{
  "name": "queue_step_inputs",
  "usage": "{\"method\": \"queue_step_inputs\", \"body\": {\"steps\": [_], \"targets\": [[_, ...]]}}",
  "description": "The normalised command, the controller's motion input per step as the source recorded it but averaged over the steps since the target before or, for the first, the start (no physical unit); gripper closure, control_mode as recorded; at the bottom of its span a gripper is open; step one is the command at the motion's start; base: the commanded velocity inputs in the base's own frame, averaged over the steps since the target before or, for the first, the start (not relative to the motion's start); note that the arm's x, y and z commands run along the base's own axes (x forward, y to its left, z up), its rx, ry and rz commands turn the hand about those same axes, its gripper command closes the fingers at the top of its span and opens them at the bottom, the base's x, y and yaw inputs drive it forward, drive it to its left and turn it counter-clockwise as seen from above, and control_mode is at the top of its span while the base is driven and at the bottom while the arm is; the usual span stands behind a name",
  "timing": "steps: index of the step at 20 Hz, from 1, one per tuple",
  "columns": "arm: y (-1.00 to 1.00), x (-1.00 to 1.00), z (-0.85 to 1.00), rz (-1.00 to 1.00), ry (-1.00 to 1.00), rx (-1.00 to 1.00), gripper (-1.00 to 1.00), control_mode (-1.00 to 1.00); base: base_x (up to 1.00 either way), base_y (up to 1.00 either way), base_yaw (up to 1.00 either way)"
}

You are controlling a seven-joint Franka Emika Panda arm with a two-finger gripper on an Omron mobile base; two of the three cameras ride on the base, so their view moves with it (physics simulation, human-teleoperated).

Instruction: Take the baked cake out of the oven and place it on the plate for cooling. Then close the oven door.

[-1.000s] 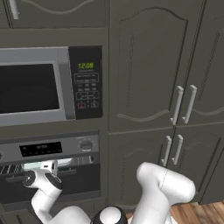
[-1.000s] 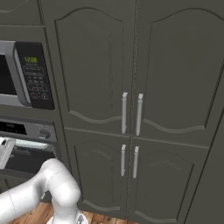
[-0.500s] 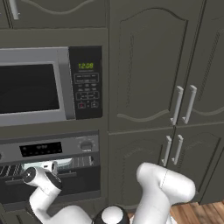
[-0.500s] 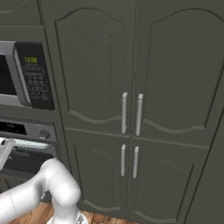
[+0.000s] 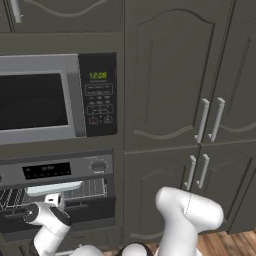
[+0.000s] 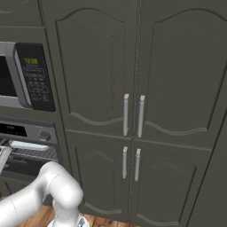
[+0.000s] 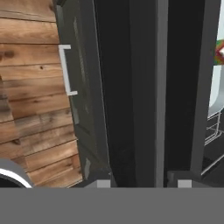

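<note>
Landmark: control strip [image 5: 60,170] of the oven [image 5: 65,192]; all places are given from it.
Hand: gripper [image 7: 142,183] sits low, below the strip's left end. In the hand view its fingertips stand either side of the silver bar handle [image 7: 161,87] of the oven door [image 7: 118,109]. I cannot tell whether the pads are pressing the bar or merely straddle it.
Cake: baked cake [image 5: 54,188] lies in a pale tray on the wire rack [image 5: 92,189], directly beneath the strip on the rack's left half, inside the cavity. Nothing is touching it.
Change: over the last second the wrist has sunk slightly, down and left from the strip. The door's top edge appears to have followed it, though the shift is small. The cake has not moved.
Reading: this is probably the door-opening pull, still under way.
Consequence: the first half of the task is barely begun. The door needs to drop well clear of the rack before the hand can reach the cake.
Risk: if the hold is loose, the bar could slip out partway down.
</note>
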Motion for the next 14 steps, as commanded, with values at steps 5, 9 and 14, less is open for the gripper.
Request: {"method": "queue_step_inputs", "body": {"steps": [5, 9, 14], "targets": [[0.35, -0.58, -0.75, 0.06, 0.1, -0.04, 1.0, -1.0, 0.0, 0.0, 0.0], [0.31, -0.54, -0.69, 0.05, 0.18, -0.01, 1.0, -1.0, 0.0, 0.0, 0.0], [0.3, -0.5, -0.67, 0.04, 0.22, 0.0, 1.0, -1.0, 0.0, 0.0, 0.0]]}}
